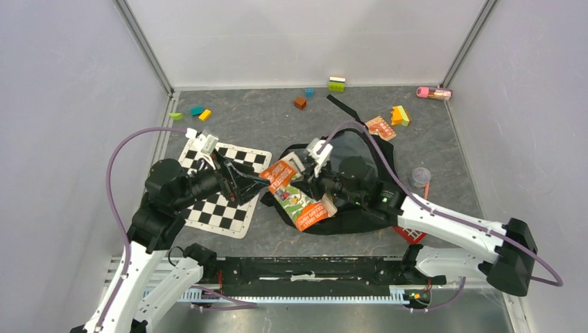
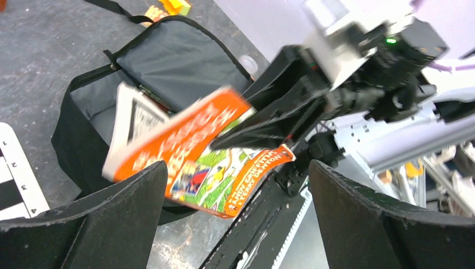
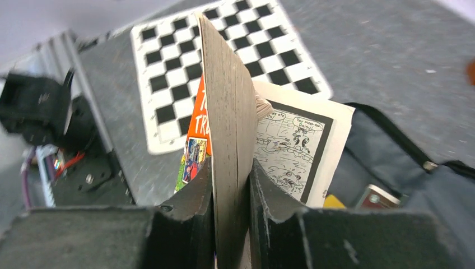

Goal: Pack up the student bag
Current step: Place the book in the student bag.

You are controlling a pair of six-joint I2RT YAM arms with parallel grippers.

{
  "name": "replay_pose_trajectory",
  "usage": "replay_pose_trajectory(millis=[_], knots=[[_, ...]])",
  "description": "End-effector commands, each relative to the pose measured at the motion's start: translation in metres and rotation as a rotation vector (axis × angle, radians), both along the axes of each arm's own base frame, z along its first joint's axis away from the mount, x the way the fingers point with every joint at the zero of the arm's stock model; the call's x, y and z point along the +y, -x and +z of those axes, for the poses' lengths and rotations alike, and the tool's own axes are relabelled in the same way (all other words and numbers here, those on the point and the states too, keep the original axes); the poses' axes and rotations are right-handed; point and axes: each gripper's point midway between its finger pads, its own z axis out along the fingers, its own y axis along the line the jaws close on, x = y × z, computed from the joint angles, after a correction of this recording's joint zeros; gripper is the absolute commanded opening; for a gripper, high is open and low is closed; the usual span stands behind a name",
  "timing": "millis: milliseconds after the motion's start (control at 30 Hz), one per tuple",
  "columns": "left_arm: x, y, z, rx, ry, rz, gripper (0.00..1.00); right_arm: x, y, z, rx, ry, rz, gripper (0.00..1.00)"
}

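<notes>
Pinched tight on a thick orange paper comic book (image 3: 227,95): right gripper (image 3: 231,174), pages standing on edge between both fingers. Spread wide, holding nothing: left gripper (image 2: 238,168). Just past the right fingers, under the book: large black fabric student bag (image 2: 173,61), grey inside showing.

The orange book (image 2: 190,140) carries printed text. In the left wrist view, an orange band along the cover's lower edge bears two lines of white capitals: the second reads "TERRY DENTON" and the first appears to read "ANDY GRIFFITHS". The large title lettering is blurred and illegible. In the right wrist view, the letters "TR" show on the cover's visible strip. The comic page (image 3: 291,143) has hand-lettered speech bubbles, and one ends in "Daisy". The chessboard (image 2: 17,185) border carries digits, of which "4" is legible.
</notes>
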Motion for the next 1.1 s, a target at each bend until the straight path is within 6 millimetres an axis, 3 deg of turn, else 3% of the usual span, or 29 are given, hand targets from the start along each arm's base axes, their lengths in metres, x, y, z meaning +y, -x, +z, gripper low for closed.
replay_pose_trajectory(millis=[0,200,367,533,733,1067], knots=[[0.003,-0.014,0.008,0.009,0.16,0.108,1.0,-0.031,-0.027,0.099,-0.105,-0.349,-0.251,0.0],[-0.007,0.001,0.004,0.043,0.296,0.022,1.0,-0.05,-0.014,0.133,-0.098,-0.569,-0.257,0.0],[-0.024,0.013,0.01,0.041,0.353,-0.144,1.0,-0.036,-0.004,0.154,-0.085,-0.632,-0.169,0.0],[-0.03,0.009,-0.002,0.07,0.286,-0.175,1.0,-0.022,0.004,0.172,-0.079,-0.69,-0.083,0.0],[-0.031,0.002,-0.016,0.109,0.262,-0.15,1.0,-0.009,0.012,0.177,-0.063,-0.704,-0.021,0.0],[-0.009,-0.015,-0.057,0.162,0.112,0.05,1.0,-0.024,0.012,0.182,-0.096,-0.714,-0.06,0.0]])
